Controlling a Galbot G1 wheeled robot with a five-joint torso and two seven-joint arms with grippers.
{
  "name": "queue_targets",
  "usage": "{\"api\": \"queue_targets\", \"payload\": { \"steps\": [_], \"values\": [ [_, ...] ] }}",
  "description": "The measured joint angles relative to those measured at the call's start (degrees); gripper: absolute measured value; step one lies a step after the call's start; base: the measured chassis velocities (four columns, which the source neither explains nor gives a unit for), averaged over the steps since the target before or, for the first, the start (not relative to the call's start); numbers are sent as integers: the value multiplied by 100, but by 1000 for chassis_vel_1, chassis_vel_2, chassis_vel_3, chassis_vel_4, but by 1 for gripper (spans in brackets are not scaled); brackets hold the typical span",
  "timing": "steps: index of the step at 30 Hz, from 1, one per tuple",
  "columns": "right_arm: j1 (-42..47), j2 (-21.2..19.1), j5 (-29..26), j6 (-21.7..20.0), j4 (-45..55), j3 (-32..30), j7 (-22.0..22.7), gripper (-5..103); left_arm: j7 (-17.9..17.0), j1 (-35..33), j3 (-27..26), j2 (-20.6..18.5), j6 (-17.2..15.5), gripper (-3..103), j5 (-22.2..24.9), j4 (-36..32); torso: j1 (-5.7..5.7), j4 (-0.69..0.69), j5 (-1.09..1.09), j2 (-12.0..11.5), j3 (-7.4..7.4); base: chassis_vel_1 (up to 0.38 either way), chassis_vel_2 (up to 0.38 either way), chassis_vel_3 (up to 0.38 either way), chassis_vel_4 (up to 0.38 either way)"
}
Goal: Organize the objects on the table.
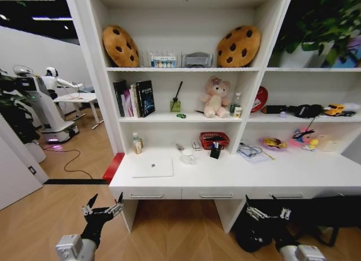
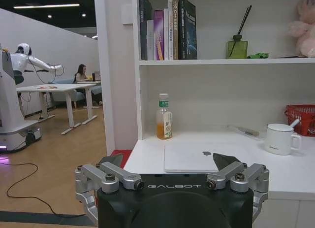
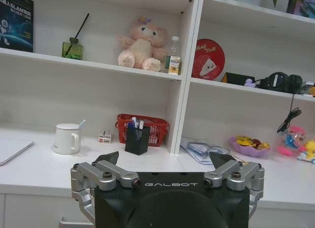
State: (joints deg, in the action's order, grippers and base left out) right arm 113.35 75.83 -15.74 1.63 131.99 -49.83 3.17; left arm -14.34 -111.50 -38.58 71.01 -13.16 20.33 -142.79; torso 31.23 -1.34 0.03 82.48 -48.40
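**Desk items on the white table**

A closed silver laptop (image 1: pixel 153 167) lies flat near the table's (image 1: pixel 282 179) front edge. Behind it a clear bottle (image 1: pixel 137 144) stands upright. To the right stand a white mug (image 1: pixel 187 156) and a black pen cup (image 1: pixel 215 151) holding pens.

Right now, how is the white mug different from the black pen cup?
The white mug is round with a handle on its side, while the black pen cup is boxy with no handle. The mug has one thin stick poking out; the pen cup holds several pens. The mug stands in the open on the table; the pen cup sits right in front of a red basket. Both stand upright on the table.
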Motion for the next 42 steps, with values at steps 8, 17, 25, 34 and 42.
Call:
{"api": "queue_targets", "payload": {
  "steps": [8, 17, 25, 34, 42],
  "values": [
    [4, 1, 1, 1, 2, -2, 1, 100, -3, -1, 0, 0, 0, 100, 0, 0, -4, 1, -14, 3, 2, 352, -357, -360, 360],
    [5, 1, 0, 0, 0, 0, 0, 100, 1, -1, 2, -1, 0, 100, 0, -1, -5, -4, -3, 2, 1, 113, -107, -161, 146],
    [-3, 0, 0, 0, 1, 0, 0, 100, 0, 0, 1, -1, 0, 100, 0, 0, 6, 1, -4, -3, -2, -66, 47, 67, -35],
    [0, 0, 0, 0, 1, 0, 0, 100, -1, 0, 0, -1, 0, 100, 0, -1, -2, 1, -3, 1, 1, -5, 6, -1, -4],
    [0, 1, 0, 0, 1, 0, 0, 100, -3, 0, 0, -1, 0, 100, 0, 0, -1, 0, -3, 0, 0, 0, 0, 0, 0]
  ]
}}
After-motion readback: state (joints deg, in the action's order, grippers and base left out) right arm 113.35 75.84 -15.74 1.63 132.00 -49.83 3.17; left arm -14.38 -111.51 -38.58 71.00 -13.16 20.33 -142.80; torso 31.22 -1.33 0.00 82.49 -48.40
